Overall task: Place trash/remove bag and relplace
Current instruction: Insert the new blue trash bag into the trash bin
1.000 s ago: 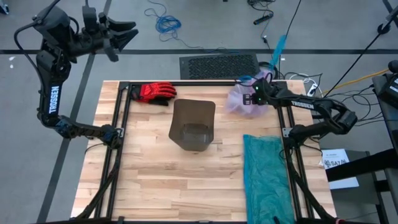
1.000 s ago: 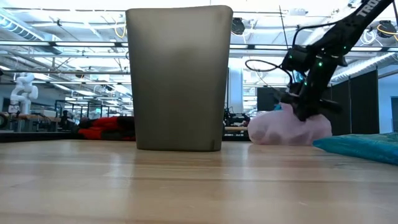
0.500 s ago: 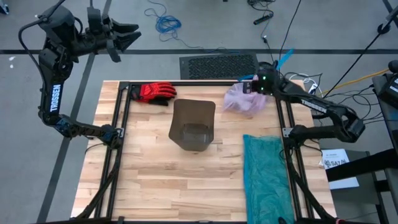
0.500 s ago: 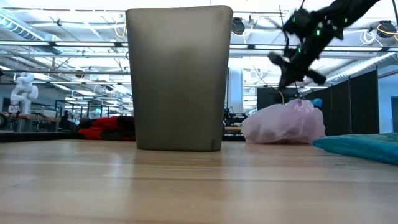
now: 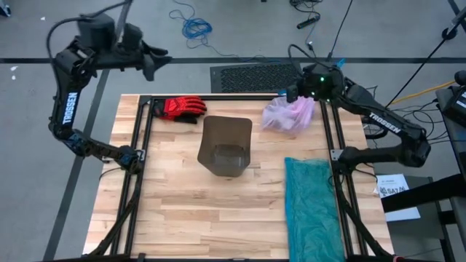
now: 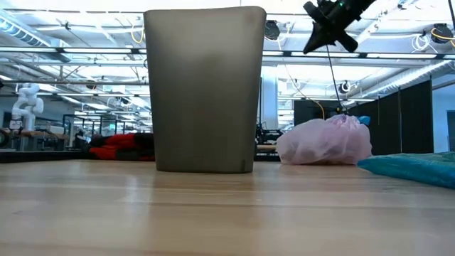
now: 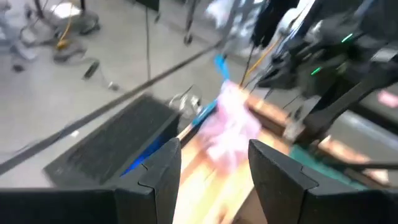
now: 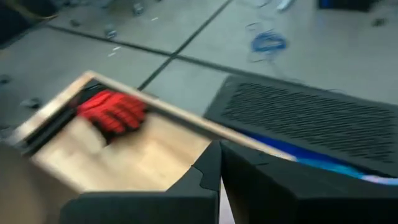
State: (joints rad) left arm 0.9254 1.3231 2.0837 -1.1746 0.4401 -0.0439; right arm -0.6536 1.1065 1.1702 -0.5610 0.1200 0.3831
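The pale lilac-pink bag (image 5: 288,115) lies bunched and bulging on the table's far right part (image 6: 323,141). The trash is hidden. My right gripper (image 5: 291,92) hangs shut above the bag (image 6: 310,45), clear of it; its fingers are pressed together in the right wrist view (image 8: 217,163). My left gripper (image 5: 159,62) stands open beyond the table's far left corner, with nothing between its fingers (image 7: 212,165). The grey-brown bin (image 5: 227,145) stands upright mid-table.
A red glove (image 5: 180,108) lies at the far left, next to the bin. A teal-green plastic bag (image 5: 313,211) lies spread along the right side. A black floor mat (image 5: 256,76) lies beyond the far edge. Bare wood (image 5: 182,218) fills the near half.
My right gripper has risen steeply off the pink bag, still shut, leaving it on the table. The bag, squashed under the gripper before, has rounded out. My left gripper has tipped downward and come a little toward the table.
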